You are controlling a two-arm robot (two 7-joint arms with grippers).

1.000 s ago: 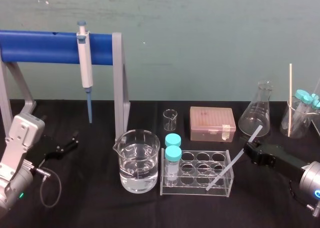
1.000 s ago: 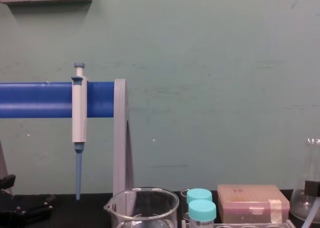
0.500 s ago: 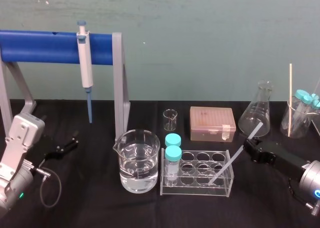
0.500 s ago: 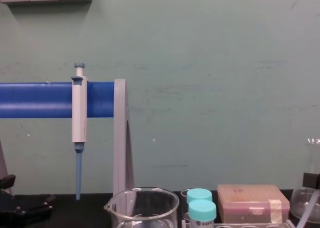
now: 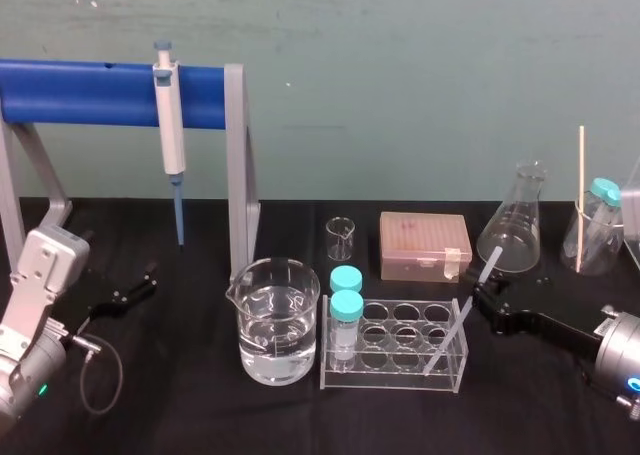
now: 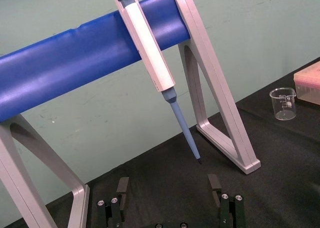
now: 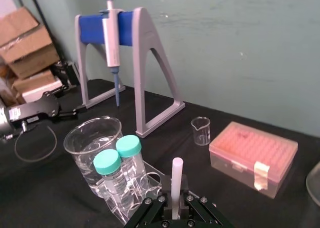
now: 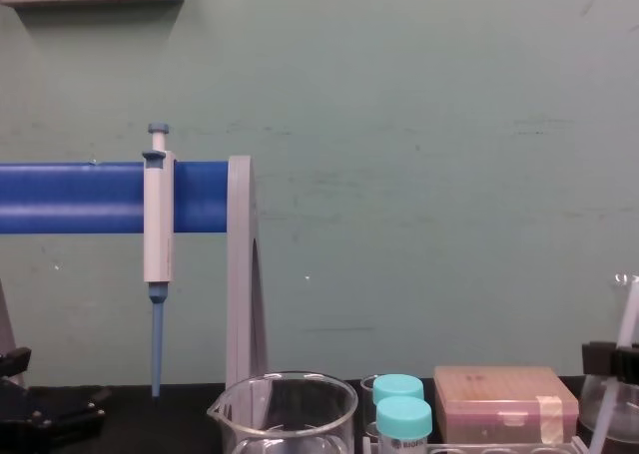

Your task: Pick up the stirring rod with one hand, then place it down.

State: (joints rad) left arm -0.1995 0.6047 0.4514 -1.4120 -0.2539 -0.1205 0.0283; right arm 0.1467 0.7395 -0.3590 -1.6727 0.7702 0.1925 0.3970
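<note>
The stirring rod is a thin whitish stick slanting up to the right, its lower end down in the clear tube rack. My right gripper is shut on the rod's upper part, just right of the rack. In the right wrist view the rod stands up between the black fingers of the right gripper. The chest view catches the rod and right gripper at the right edge. My left gripper rests open at the far left, its fingers spread apart over the black table.
A water-filled beaker stands left of the rack, which holds two teal-capped tubes. Behind are a small beaker, a pink tip box and a conical flask. A pipette hangs on the blue stand.
My right gripper has shifted left and toward the rack with the rod, which now stands steeper. The left arm has not moved.
</note>
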